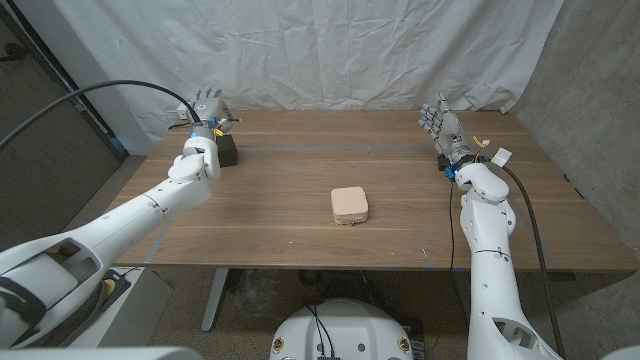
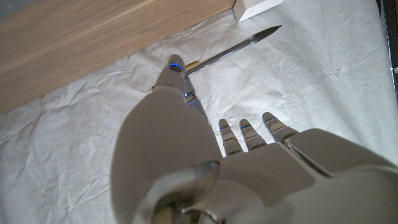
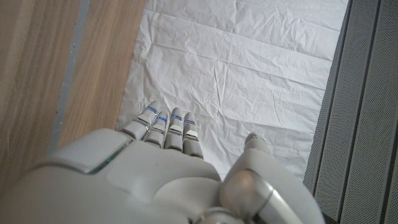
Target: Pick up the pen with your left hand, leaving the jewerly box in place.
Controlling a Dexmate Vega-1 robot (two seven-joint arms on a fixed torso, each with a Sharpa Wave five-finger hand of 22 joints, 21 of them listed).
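A slim pen [image 2: 231, 48] with a clear barrel and dark tip sticks out from my left hand [image 2: 205, 162], pinched at its lower end by the fingertips and lifted against the white backdrop. In the head view my left hand [image 1: 205, 108] is raised over the table's far left corner. The jewelry box [image 1: 349, 205], small, beige and square, sits closed near the middle of the wooden table [image 1: 300, 170], well away from both hands. My right hand [image 1: 437, 118] stands at the far right of the table, fingers extended and holding nothing, and its palm [image 3: 168, 168] shows in the right wrist view.
A small black block [image 1: 228, 151] sits on the table just under my left hand. A wrinkled white cloth [image 1: 300, 50] hangs behind the table. A corner of a white object [image 2: 258, 7] shows beside the pen tip.
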